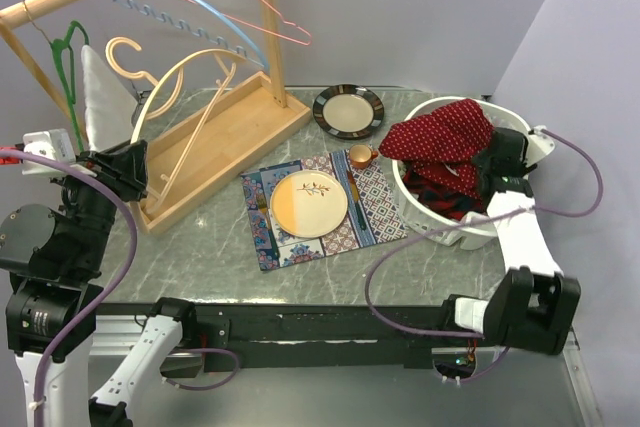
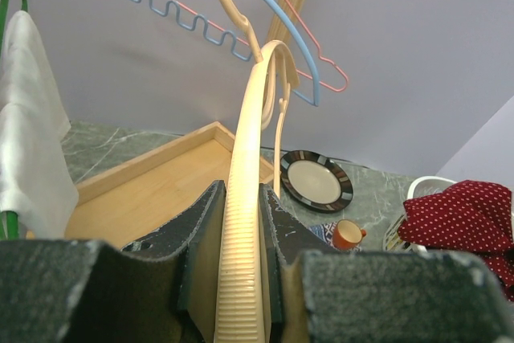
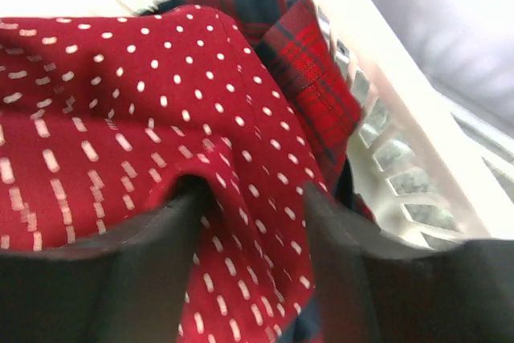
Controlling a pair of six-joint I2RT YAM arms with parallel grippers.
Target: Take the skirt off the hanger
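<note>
**Skirt in the basket, hanger bare**

The red dotted skirt [image 1: 440, 137] lies crumpled in the white basket [image 1: 450, 235] at the counter's right edge. It is heaped toward the far rim, so no clear long axis shows. The right claw [image 3: 249, 198] sits in the cloth, jaws apart around a fold; whether it pinches, I cannot tell. At the left edge, the left claw [image 2: 241, 214] clamps the bare cream hanger [image 2: 249, 118], probably to steady it.

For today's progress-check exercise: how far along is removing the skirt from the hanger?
Done: the cream ribbed plastic hanger is bare; the red white-dotted skirt lies in the white plastic basket. In hand: the left end effector clamps the hanger; skirt fabric sits inside the right end effector. Left: letting go.
</note>
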